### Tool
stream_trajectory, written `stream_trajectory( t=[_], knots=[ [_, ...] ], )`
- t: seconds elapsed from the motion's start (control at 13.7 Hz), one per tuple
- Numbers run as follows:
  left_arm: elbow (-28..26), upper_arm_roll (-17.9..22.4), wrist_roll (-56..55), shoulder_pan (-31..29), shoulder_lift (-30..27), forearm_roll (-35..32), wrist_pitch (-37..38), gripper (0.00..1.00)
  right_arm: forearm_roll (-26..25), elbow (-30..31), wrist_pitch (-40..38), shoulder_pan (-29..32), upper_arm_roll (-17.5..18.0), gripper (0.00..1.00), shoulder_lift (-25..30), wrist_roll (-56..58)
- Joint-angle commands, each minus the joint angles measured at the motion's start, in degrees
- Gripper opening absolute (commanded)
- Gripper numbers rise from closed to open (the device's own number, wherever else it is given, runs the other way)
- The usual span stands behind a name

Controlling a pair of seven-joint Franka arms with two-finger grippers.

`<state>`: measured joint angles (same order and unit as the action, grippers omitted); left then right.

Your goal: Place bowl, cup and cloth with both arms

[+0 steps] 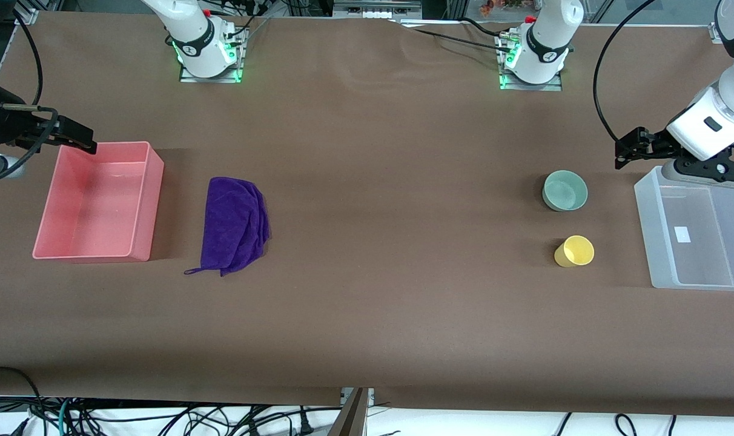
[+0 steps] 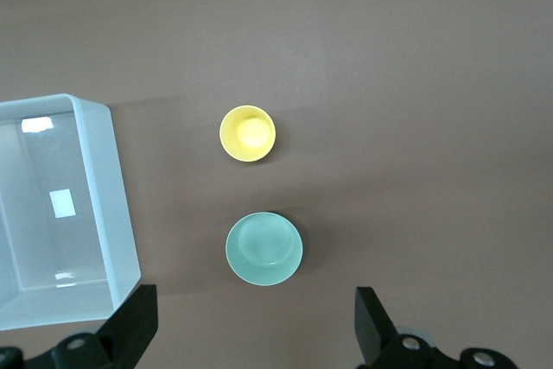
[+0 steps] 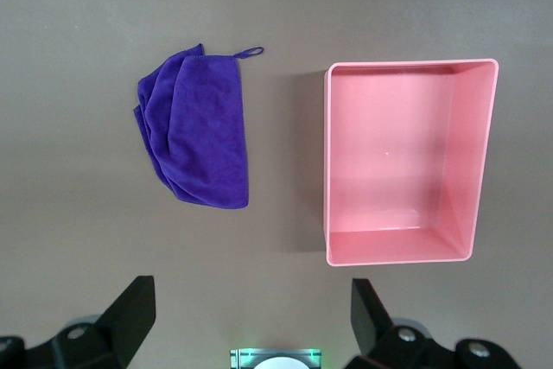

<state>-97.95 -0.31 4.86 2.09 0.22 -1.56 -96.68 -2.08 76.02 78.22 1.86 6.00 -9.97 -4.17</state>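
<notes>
The pale green bowl (image 1: 565, 190) stands upright on the table toward the left arm's end, and also shows in the left wrist view (image 2: 264, 248). The yellow cup (image 1: 575, 251) stands beside it, nearer the front camera, and shows in that wrist view too (image 2: 248, 133). The purple cloth (image 1: 234, 225) lies crumpled toward the right arm's end (image 3: 200, 131). My left gripper (image 1: 624, 151) hangs open and empty (image 2: 257, 326) over the table by the clear bin's corner. My right gripper (image 1: 83, 140) hangs open and empty (image 3: 251, 317) over the pink bin's corner.
An empty pink bin (image 1: 152, 206) sits beside the cloth at the right arm's end (image 3: 328, 162). An empty clear plastic bin (image 1: 645, 230) sits beside the bowl and cup at the left arm's end (image 2: 121, 213). The right arm's base (image 3: 275, 359) shows in its wrist view.
</notes>
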Motion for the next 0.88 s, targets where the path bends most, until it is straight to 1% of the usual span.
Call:
stream_trajectory(
  t=[0.0, 0.44, 0.66, 0.8],
  knots=[
    [1.9, 0.5, -2.0, 1.0, 0.8, 1.5, 1.6, 1.0, 0.0, -1.2, -0.3, 0.1, 0.1, 1.0, -0.5, 0.6],
    [1.7, 0.5, -1.6, 0.6, 0.8, 1.6, 2.2, 1.0, -0.1, -1.3, -0.2, 0.2, 0.1, 1.0, -0.5, 0.4],
    [1.5, 0.5, -0.7, 0.9, 2.1, 1.5, 9.3, 1.0, -0.1, -1.2, -0.3, 0.2, 0.1, 1.0, -0.5, 0.4],
    [0.7, 0.6, 1.7, 0.1, 3.0, 1.5, 13.1, 1.0, -0.1, -1.2, -0.2, 0.2, 0.1, 1.0, -0.5, 0.4]
  ],
)
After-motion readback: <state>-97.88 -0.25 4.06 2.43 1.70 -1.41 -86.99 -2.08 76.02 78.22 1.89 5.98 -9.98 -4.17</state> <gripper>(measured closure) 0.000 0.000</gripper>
